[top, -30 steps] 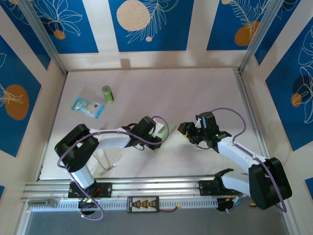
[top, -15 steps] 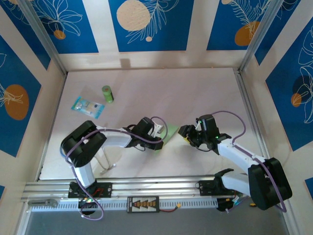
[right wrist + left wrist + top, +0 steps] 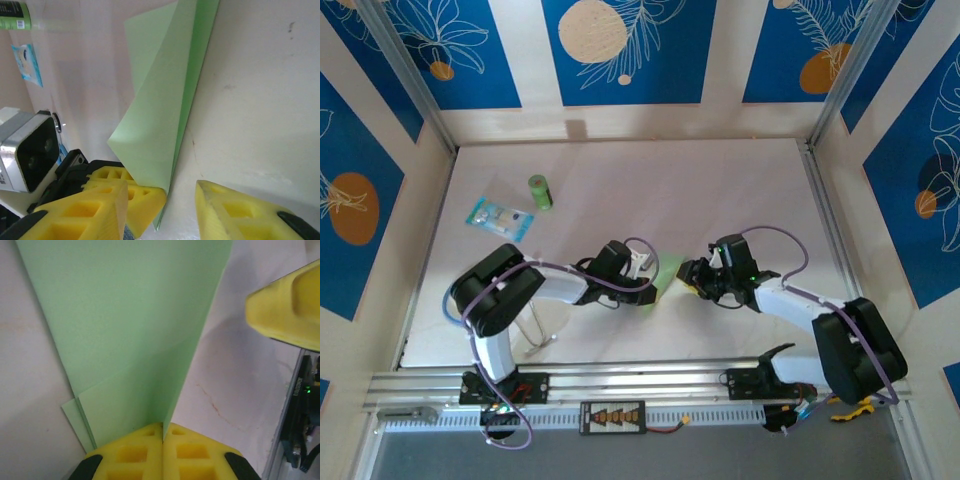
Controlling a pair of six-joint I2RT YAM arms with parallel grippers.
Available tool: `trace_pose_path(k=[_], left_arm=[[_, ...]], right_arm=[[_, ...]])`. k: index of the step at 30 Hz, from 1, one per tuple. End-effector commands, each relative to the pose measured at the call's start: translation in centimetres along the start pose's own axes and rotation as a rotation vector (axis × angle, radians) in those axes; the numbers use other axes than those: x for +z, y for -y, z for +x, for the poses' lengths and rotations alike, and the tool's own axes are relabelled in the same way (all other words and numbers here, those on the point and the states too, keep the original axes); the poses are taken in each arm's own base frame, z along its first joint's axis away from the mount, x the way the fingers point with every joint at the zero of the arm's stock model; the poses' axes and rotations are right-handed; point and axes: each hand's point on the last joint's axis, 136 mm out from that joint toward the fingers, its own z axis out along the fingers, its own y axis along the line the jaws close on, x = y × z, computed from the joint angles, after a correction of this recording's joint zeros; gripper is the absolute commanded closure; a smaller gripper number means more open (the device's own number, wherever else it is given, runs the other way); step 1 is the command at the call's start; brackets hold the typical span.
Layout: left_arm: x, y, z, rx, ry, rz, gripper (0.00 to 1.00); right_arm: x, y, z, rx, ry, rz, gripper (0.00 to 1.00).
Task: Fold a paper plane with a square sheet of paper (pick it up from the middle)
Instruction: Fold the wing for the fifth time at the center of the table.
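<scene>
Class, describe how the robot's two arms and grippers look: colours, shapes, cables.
Both the left arm and right arm have white links with bulky black joints, and a thin purple cable loops along each. The left gripper and right gripper have chunky yellow fingers, wedge-shaped with square recesses moulded in.

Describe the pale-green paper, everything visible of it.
The sheet of paper is thin, plain pale green and unmarked. It is already folded: stepped layered edges show at one corner, with a faint diagonal crease. It appears lifted at an angle above the white table. The left gripper is shut on its lower corner. The paper sits to the left of the open right gripper's fingers, unpinched by them.
</scene>
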Motion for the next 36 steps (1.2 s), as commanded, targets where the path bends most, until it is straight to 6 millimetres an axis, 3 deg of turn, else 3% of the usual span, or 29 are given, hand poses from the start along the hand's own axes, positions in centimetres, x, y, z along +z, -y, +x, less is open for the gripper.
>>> trace_pose_path(k=[1, 5, 15, 36], left_arm=[[0.0, 0.3, -0.3, -0.067, 0.013, 0.069, 1.00], [0.1, 0.3, -0.6, -0.123, 0.036, 0.117, 1.00], [0.0, 0.7, -1.3, -0.228, 0.072, 0.204, 1.00], [-0.3, -1.0, -1.2, -0.359, 0.095, 0.226, 1.00]], right_arm=[[0.5, -1.4, -0.1, -0.095, 0.017, -0.044, 0.62], [0.9, -1.7, 0.0, -0.172, 0.044, -0.054, 0.68], [2.5, -2.6, 0.7, -0.177, -0.055, -0.118, 0.87], [4.5, -3.3, -0.7, -0.148, -0.074, -0.170, 0.90]])
